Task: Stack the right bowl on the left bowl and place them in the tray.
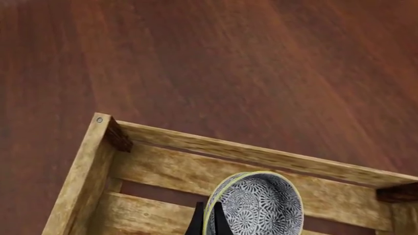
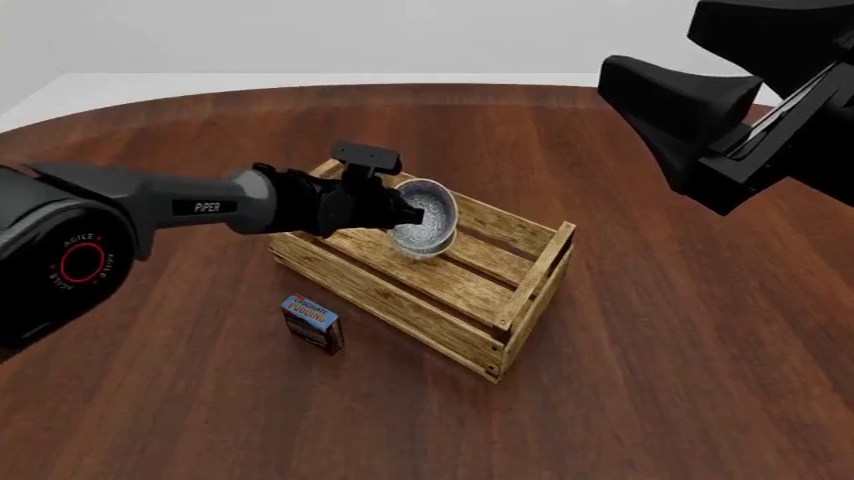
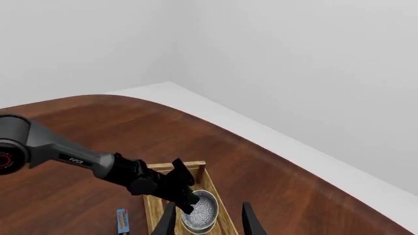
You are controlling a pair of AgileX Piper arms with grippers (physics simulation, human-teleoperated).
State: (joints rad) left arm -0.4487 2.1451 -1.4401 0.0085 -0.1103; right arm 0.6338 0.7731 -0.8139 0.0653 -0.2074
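Your right gripper [image 3: 207, 221] sits raised and pulled back nearest the camera, fingers spread with nothing between them, so it stays clear of the work. Further out, your left gripper [image 2: 400, 208] reaches over the tray [image 2: 523, 290], its fingers pinched on the rim of the patterned bowl [image 2: 424, 217], which hangs tilted above the slatted floor, seemingly not yet resting. Whether that is one bowl or a nested pair, I cannot tell. Beside the tray's near wall stands a small blue-and-red box [image 2: 312, 322], untouched.
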